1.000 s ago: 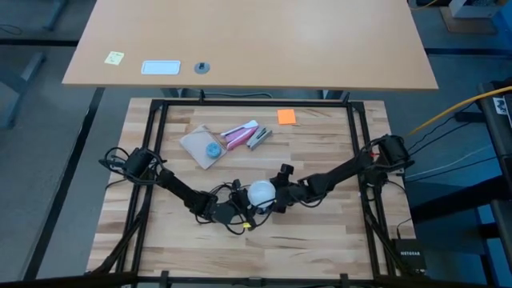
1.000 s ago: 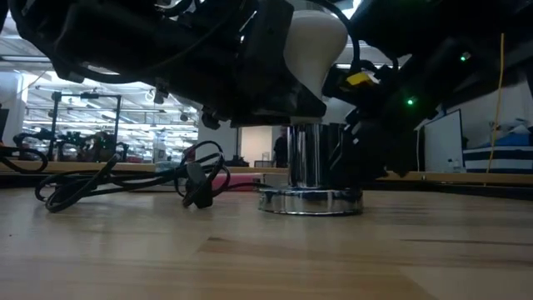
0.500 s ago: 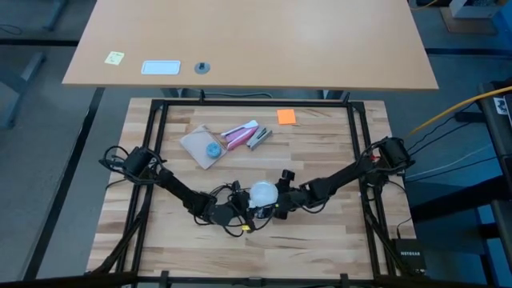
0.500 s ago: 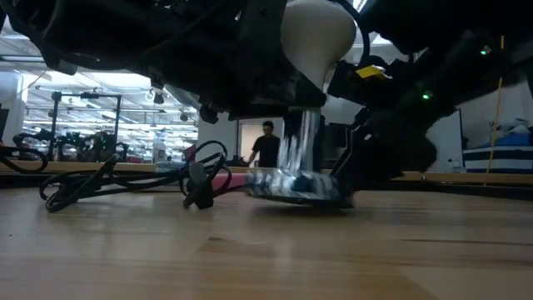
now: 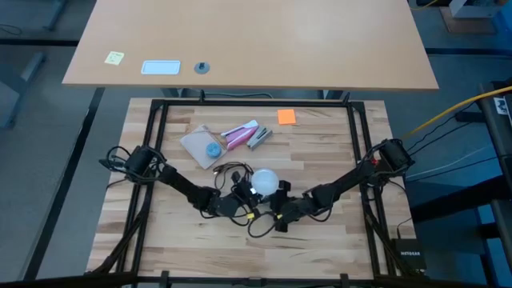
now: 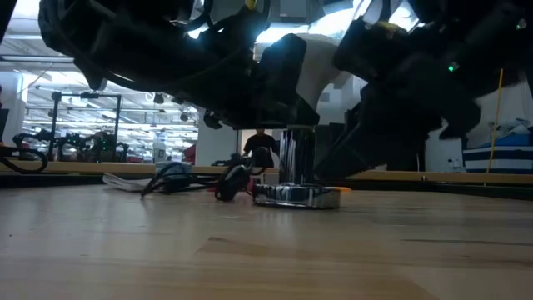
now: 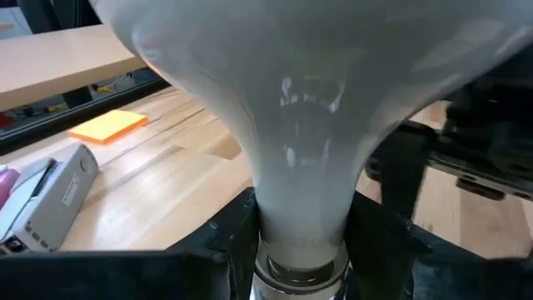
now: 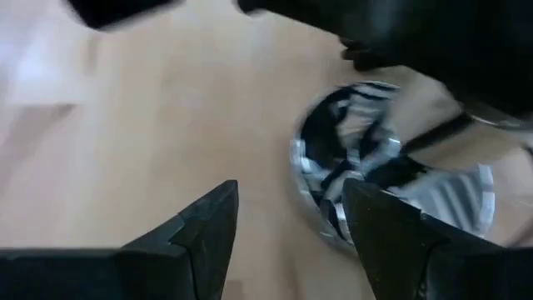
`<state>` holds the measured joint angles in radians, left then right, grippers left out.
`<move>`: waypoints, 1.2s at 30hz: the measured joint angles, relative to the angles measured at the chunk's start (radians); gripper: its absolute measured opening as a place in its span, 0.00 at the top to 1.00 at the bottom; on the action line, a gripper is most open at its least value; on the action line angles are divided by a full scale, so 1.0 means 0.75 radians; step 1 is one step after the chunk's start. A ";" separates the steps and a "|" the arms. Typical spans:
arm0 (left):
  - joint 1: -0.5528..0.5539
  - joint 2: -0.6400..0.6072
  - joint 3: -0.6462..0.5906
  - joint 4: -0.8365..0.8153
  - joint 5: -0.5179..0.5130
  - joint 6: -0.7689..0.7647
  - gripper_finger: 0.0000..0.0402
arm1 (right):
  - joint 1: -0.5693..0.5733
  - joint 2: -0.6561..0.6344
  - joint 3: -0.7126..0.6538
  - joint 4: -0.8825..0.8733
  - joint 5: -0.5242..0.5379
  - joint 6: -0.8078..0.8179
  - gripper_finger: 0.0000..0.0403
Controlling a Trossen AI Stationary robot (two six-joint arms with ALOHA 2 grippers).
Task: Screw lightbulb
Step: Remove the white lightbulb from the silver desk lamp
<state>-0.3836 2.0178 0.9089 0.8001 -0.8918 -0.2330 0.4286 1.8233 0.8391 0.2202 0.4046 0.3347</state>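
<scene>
The frosted white lightbulb (image 5: 265, 181) stands upright on the silvery socket (image 6: 297, 193), its grey base in the socket's chrome post (image 6: 296, 158). The socket's round foot rests flat on the table. My left gripper (image 5: 244, 194) reaches in from the left and is shut on the bulb. My right gripper (image 5: 278, 214) hangs open just near-right of the socket, tilted down, nothing between its fingers (image 8: 208, 225); the socket's foot (image 8: 391, 183) shows beyond them. The thin black cord (image 5: 232, 172) lies looped on the table to the left of the socket. My left gripper pinches the bulb's narrow neck (image 7: 304, 208), just above the grey screw base, between its two fingers (image 7: 233, 233). The fingers come nearly level from the table's left, one on each side of the neck. The bulb stands upright, its globe above the fingers, its base on the socket.
A pink-and-white tube (image 5: 240, 134), a grey metal tool (image 5: 258, 138), a tan pad with a blue disc (image 5: 204, 146) and an orange note (image 5: 286, 117) lie toward the far edge. Black frame rails (image 5: 157, 144) border the table on the left and right.
My right gripper has swung away from the bulb toward the table's near edge, tipping further down and staying open. My left gripper has carried the bulb a little toward the far edge; the socket tipped, slid along with it and now stands flat. The cord has been dragged after it.
</scene>
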 joint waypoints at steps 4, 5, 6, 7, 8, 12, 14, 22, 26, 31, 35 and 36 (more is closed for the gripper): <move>-0.007 0.000 0.000 -0.014 -0.002 -0.008 0.65 | -0.003 -0.022 -0.001 -0.120 0.064 0.001 0.45; -0.010 0.000 0.000 -0.015 -0.003 -0.016 0.65 | -0.003 -0.039 -0.002 -0.164 0.083 0.001 0.45; -0.013 -0.001 0.000 -0.016 -0.003 -0.018 0.65 | -0.003 -0.060 -0.002 -0.216 0.112 0.001 0.45; -0.018 -0.001 0.000 -0.016 -0.003 -0.019 0.65 | -0.003 -0.085 -0.002 -0.272 0.147 0.001 0.45; -0.021 -0.001 0.000 -0.016 0.001 -0.018 0.65 | -0.003 -0.113 -0.002 -0.324 0.191 0.002 0.45; -0.041 -0.003 0.000 -0.010 0.017 -0.045 0.65 | -0.004 -0.193 -0.002 -0.458 0.395 0.000 0.45; -0.052 -0.003 0.000 -0.006 0.023 -0.067 0.65 | -0.020 -0.202 -0.002 -0.466 0.445 -0.014 0.45; -0.083 -0.002 -0.001 -0.002 0.033 -0.132 0.65 | -0.099 -0.157 -0.004 -0.361 0.342 -0.091 0.45; -0.085 -0.003 0.000 0.001 0.032 -0.136 0.65 | -0.143 -0.107 -0.004 -0.224 0.254 -0.167 0.45; -0.083 -0.003 0.001 0.003 0.044 -0.133 0.65 | -0.203 -0.040 -0.004 -0.183 0.162 -0.181 0.45; -0.083 -0.003 0.001 -0.007 0.041 -0.129 0.65 | -0.235 0.010 -0.002 -0.139 0.109 -0.179 0.45; -0.084 -0.003 0.000 -0.009 0.034 -0.130 0.65 | -0.243 0.018 -0.001 -0.129 0.081 -0.180 0.45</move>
<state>-0.4464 2.0159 0.9089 0.7934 -0.8665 -0.3304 0.2466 1.8365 0.8383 0.1233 0.4650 0.1997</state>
